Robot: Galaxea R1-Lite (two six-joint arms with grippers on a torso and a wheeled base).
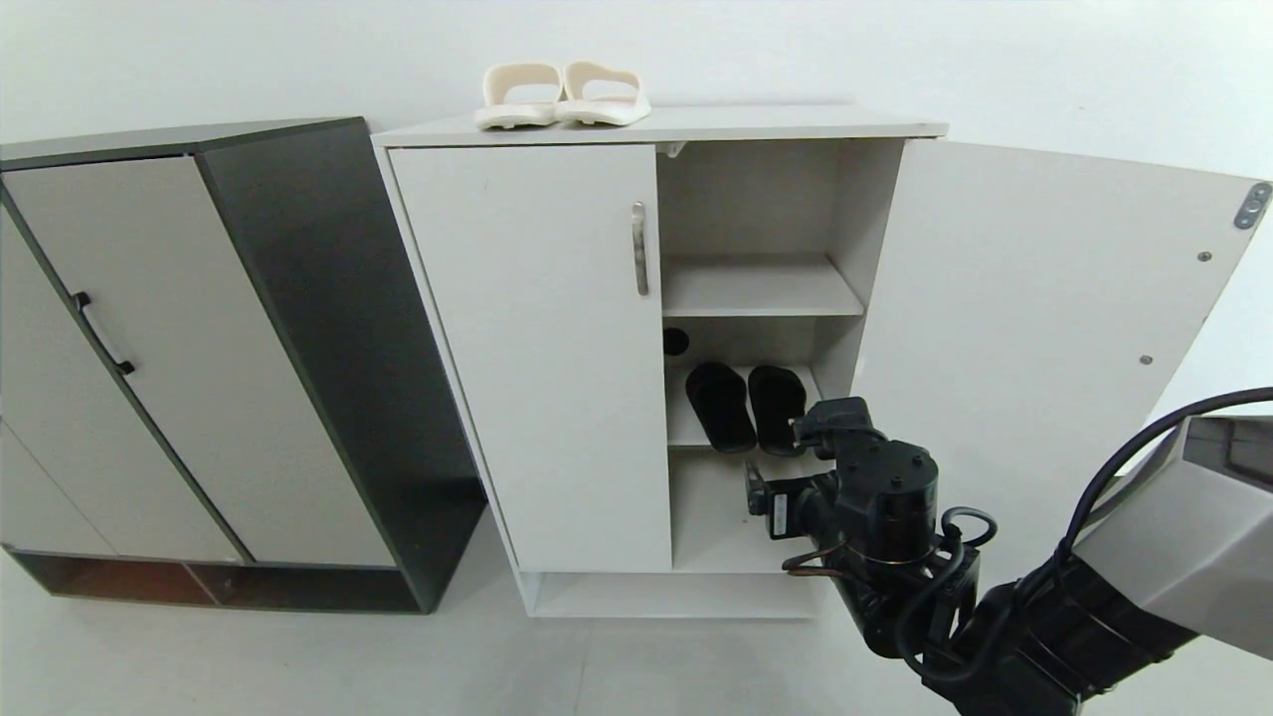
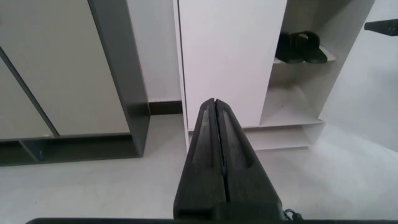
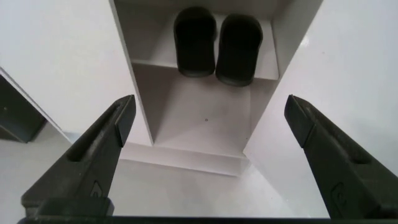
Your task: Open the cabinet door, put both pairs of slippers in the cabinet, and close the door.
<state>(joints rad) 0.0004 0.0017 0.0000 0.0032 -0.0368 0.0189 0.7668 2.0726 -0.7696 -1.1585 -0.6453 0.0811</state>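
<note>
Right door (image 1: 1044, 328) of the white cabinet (image 1: 776, 121) swung wide, left door (image 1: 537, 348) shut. Black slippers (image 1: 746, 406) side by side on the lower inner shelf (image 1: 679, 418), ends at its front edge. Cream slippers (image 1: 562, 95) paired on the cabinet's top, toward its left end. Right gripper (image 3: 208, 121) just before the open compartment, jaws spread wide, holding nothing. Left gripper (image 2: 214, 106) low, back from the closed half, jaws pressed together on nothing. Grey cabinet (image 1: 199, 348) alongside, left. Small white label (image 1: 779, 514) on the right wrist, print too small to read.
</note>
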